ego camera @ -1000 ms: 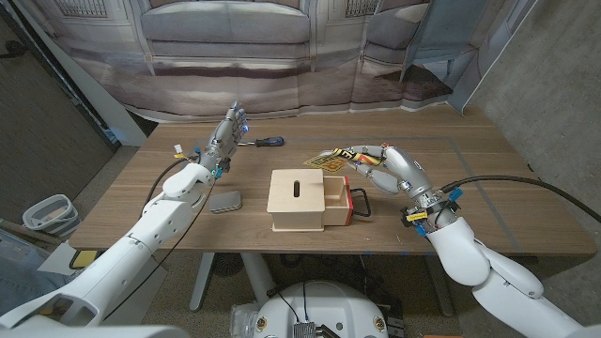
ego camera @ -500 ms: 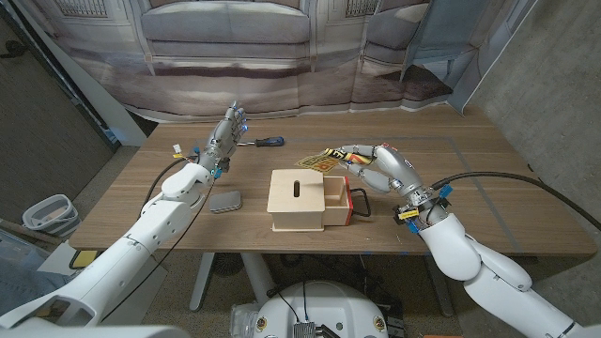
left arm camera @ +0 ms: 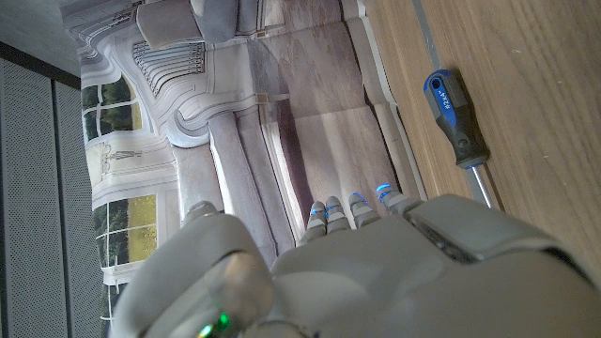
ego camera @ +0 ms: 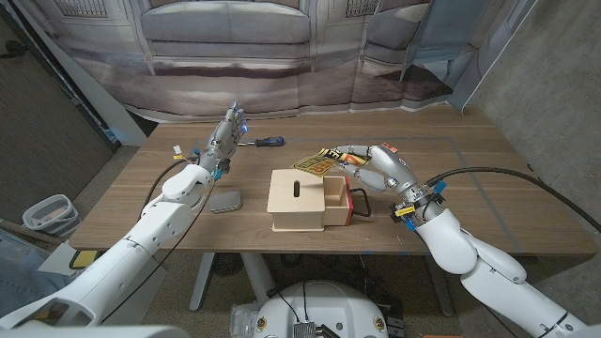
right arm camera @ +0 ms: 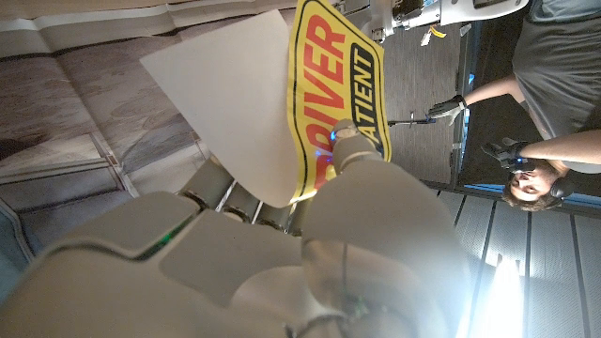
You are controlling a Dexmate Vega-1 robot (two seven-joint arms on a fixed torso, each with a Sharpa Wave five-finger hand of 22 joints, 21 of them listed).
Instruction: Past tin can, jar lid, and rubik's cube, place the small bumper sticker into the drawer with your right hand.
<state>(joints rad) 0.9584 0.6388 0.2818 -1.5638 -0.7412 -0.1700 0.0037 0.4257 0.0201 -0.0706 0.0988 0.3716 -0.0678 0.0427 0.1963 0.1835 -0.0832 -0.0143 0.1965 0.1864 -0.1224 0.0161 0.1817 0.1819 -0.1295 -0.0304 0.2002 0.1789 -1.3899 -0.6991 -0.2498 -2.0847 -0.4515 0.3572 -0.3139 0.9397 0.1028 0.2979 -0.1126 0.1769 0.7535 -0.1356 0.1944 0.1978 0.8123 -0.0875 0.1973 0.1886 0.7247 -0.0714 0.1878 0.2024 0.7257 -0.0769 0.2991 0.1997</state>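
Observation:
My right hand [ego camera: 377, 171] pinches the small bumper sticker [ego camera: 316, 164] and holds it in the air just past the far edge of the open drawer [ego camera: 335, 201]. In the right wrist view the sticker [right arm camera: 331, 83] is yellow with black and red lettering and a white back, caught between thumb and fingers [right arm camera: 349, 141]. The drawer sticks out of a light wooden box [ego camera: 296, 199] and has a black handle [ego camera: 361, 202]. My left hand [ego camera: 225, 134] is raised at the far left with its fingers straight, holding nothing.
A blue-handled screwdriver [ego camera: 266, 142] lies beside the left hand, also seen in the left wrist view as the screwdriver [left arm camera: 456, 119]. A flat grey object [ego camera: 225, 200] lies left of the box. A small red thing [ego camera: 388, 148] peeks out behind my right hand. A person [right arm camera: 554, 141] is seen in the right wrist view.
My right hand has shifted left with the sticker, bringing it closer over the box and drawer. The left hand has stayed where it was.

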